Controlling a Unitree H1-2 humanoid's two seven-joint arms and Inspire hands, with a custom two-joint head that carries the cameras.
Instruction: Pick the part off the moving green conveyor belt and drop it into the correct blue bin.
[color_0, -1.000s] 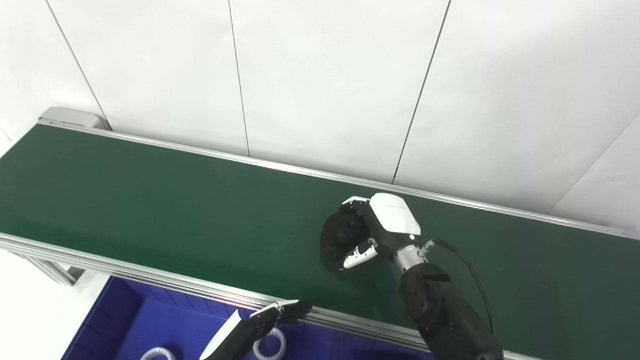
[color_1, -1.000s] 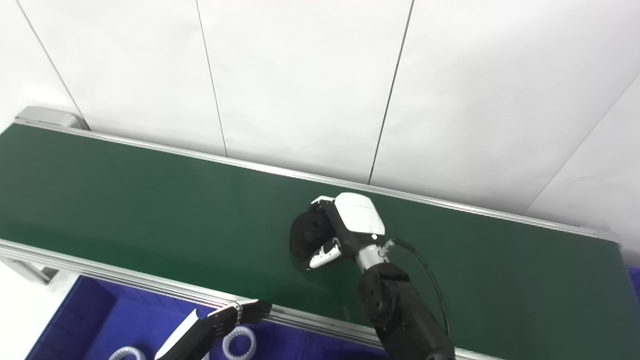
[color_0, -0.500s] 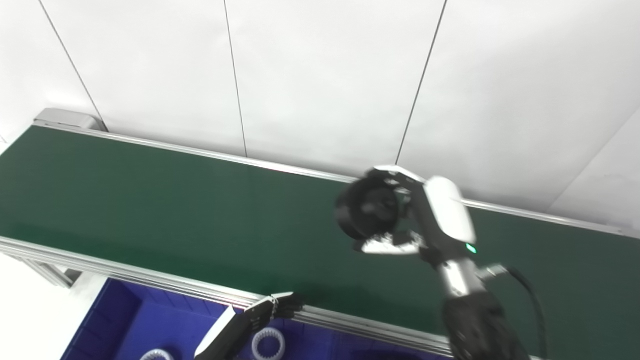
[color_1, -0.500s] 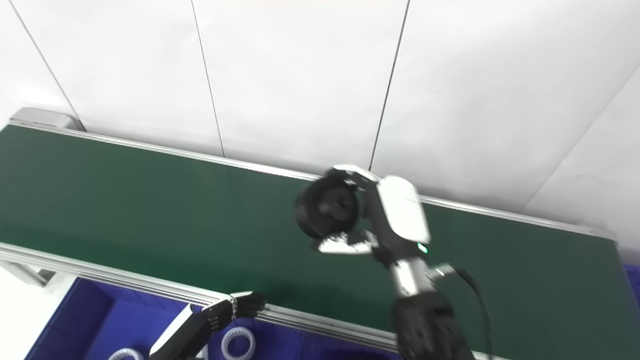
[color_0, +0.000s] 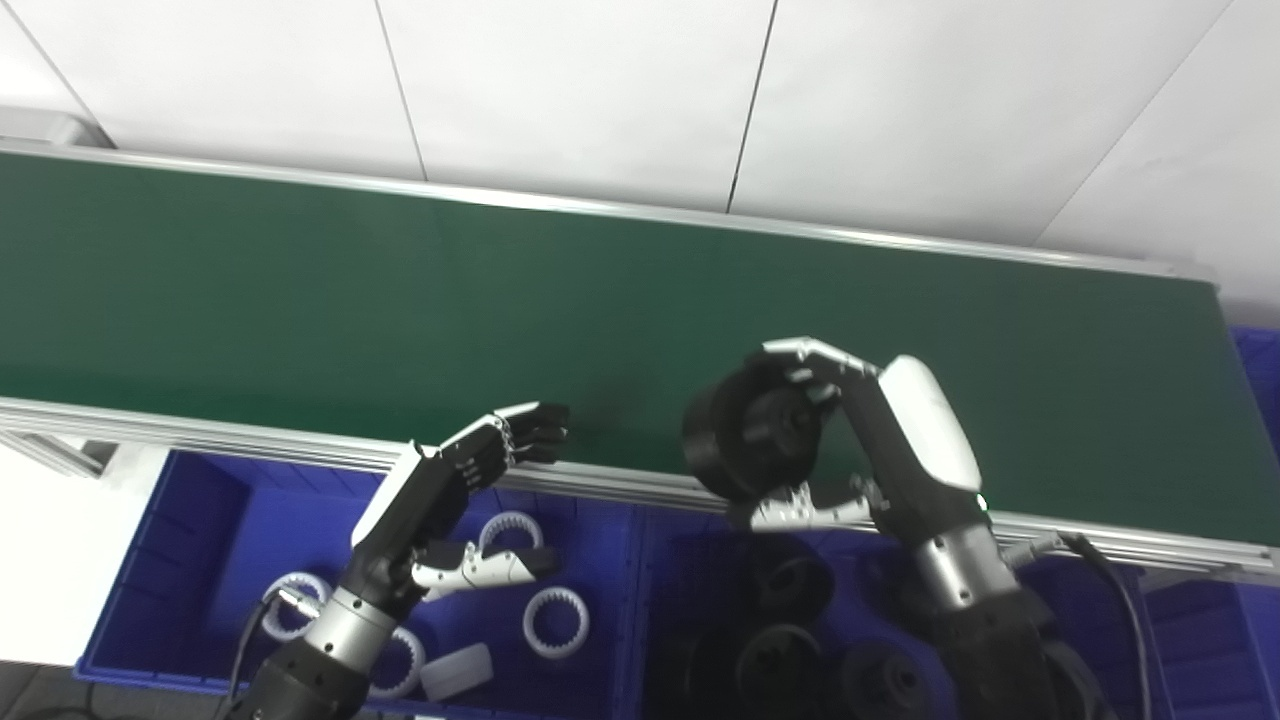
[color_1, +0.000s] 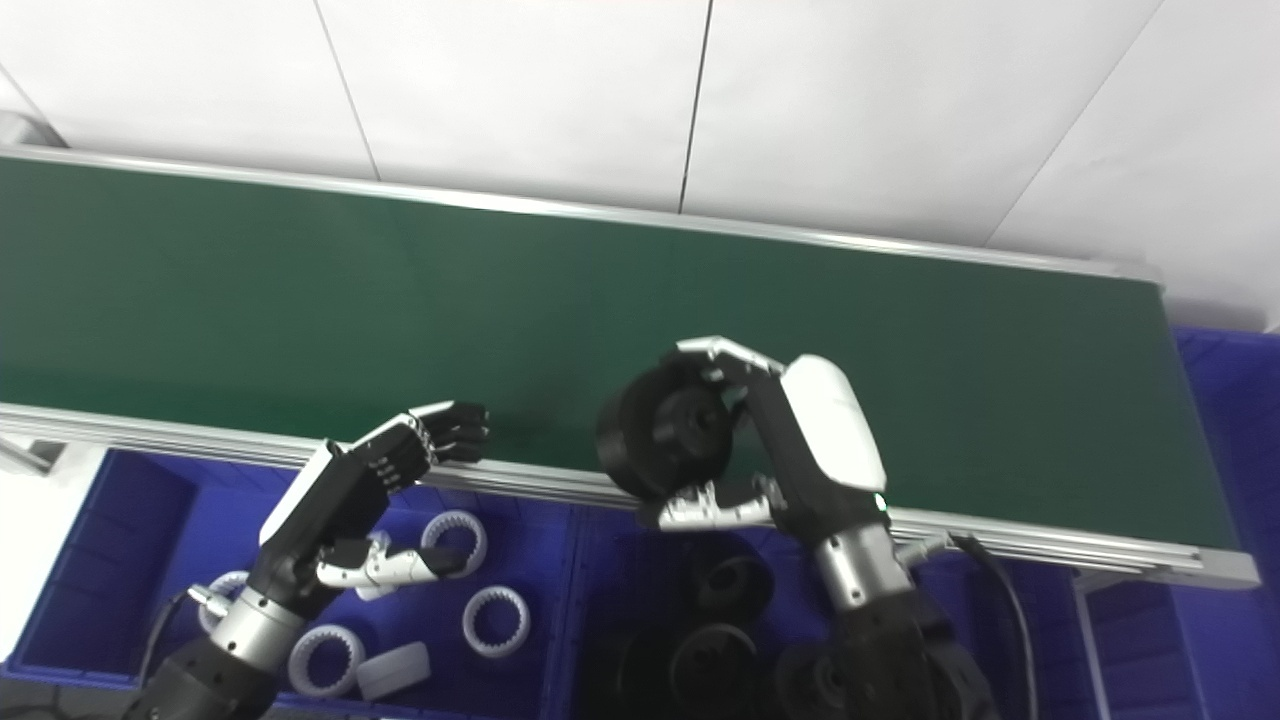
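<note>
My right hand (color_0: 880, 440) is shut on a black round wheel-like part (color_0: 745, 440). It holds the part in the air over the near rail of the green conveyor belt (color_0: 300, 290), above the blue bin (color_0: 655, 560) that holds several black parts (color_0: 790, 575). My left hand (color_0: 450, 490) is open and empty over the left blue bin (color_0: 200, 500), which holds white toothed rings (color_0: 555, 620). The same scene shows in the right eye view, with the part (color_1: 665, 430) in my right hand (color_1: 810, 440).
A white panelled wall (color_0: 600, 90) runs behind the belt. The belt's aluminium near rail (color_0: 200, 435) sits between belt and bins. Another blue bin edge (color_0: 1262, 350) shows at the far right.
My right hand has lifted the black part off the belt and carried it toward me, over the near rail above the bins. The camera has tilted down, so the bins and left hand show more.
</note>
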